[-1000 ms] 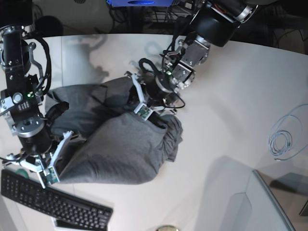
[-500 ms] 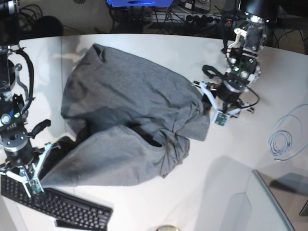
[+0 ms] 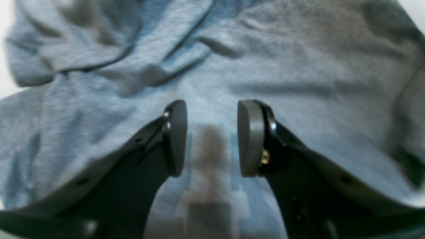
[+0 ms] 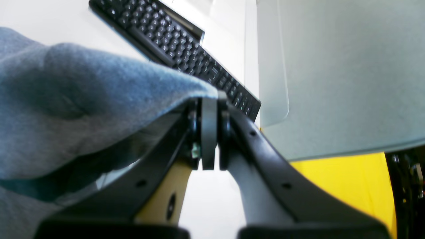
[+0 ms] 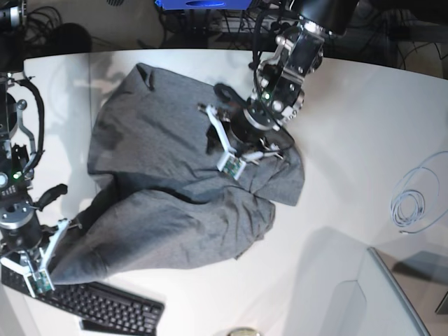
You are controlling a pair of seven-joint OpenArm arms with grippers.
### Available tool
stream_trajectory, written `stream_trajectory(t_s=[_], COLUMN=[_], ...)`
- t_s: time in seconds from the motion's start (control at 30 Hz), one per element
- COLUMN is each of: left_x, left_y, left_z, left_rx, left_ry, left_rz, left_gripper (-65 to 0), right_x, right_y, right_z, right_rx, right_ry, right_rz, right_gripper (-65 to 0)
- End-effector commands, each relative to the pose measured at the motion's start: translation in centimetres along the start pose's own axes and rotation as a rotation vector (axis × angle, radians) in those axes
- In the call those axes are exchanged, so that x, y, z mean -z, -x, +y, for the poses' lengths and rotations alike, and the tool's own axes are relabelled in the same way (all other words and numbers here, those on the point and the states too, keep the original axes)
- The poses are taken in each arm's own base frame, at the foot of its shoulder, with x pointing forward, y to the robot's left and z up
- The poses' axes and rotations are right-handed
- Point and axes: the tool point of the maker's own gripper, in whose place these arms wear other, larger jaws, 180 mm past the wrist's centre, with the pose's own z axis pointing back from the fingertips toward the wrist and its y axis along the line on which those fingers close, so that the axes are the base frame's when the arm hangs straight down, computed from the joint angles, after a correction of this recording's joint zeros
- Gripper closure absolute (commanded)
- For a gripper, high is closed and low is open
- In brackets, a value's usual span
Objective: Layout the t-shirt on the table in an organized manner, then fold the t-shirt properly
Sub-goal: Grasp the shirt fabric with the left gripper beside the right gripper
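Observation:
The grey t-shirt (image 5: 168,150) lies partly spread on the white table (image 5: 350,105), with a folded, bunched part (image 5: 175,227) toward the front. My left gripper (image 5: 217,145) hovers over the shirt's middle. In the left wrist view the left gripper (image 3: 212,137) is open, with only wrinkled t-shirt (image 3: 232,59) below the gap. My right gripper (image 5: 36,274) sits at the shirt's front-left corner by the keyboard. The right wrist view shows the right gripper (image 4: 209,132) shut on a fold of the t-shirt (image 4: 83,106), which drapes over its left finger.
A black keyboard (image 5: 91,304) lies right beside my right gripper, at the table's front-left edge; it shows as the keyboard (image 4: 186,49) in the right wrist view. A coiled pale cable (image 5: 408,203) rests at the right. A grey panel (image 5: 392,294) stands front right.
The shirt went from a bunched heap to a spread sheet. My left gripper swung out to the shirt's right edge and has come back over its middle. My right gripper has drawn its corner toward the keyboard.

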Motion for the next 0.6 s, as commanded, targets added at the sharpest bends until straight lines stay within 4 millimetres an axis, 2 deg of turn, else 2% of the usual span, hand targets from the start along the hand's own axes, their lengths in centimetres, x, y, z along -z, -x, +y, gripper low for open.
stream_trajectory(t_s=[0.0,0.1,0.17,0.2,0.27,0.37,0.4,0.57], left_x=[0.0,-0.4,-0.7,-0.8,-1.0,-0.9,-0.7,0.7], left_y=[-2.0,-3.9,-4.5,-4.6,-4.8,-5.8,-6.3,-7.7], left_z=[0.1,0.3,1.1,1.5,2.5,2.7,3.0,4.7], left_rx=[0.000,0.026,0.121,0.184,0.328,0.477,0.503,0.498], left_ry=[-0.005,-0.018,-0.062,-0.092,-0.156,-0.194,-0.203,-0.216], left_rz=[-0.060,-0.108,-0.116,-0.110,-0.103,-0.158,-0.168,-0.147], left_gripper=[-24.4,-25.0,-26.2,-29.1,-40.0,-55.1,-57.3,-57.8], right_x=[-0.3,-0.4,-0.4,-0.4,-0.4,-0.4,-0.4,-0.4], right_y=[-2.3,-2.3,-2.2,-2.2,-2.2,-2.2,-2.1,-2.0], right_z=[-1.3,-1.2,-1.1,-1.0,-0.9,-0.9,-0.9,-0.8], right_rx=[-0.003,-0.005,-0.005,-0.001,0.001,0.002,0.002,0.002], right_ry=[0.037,0.034,0.033,0.031,0.030,0.029,0.028,0.028], right_rz=[-0.072,-0.073,-0.070,-0.071,-0.070,-0.070,-0.069,-0.066], right_gripper=[-0.2,-0.2,-0.2,0.0,0.0,0.0,0.0,0.0])
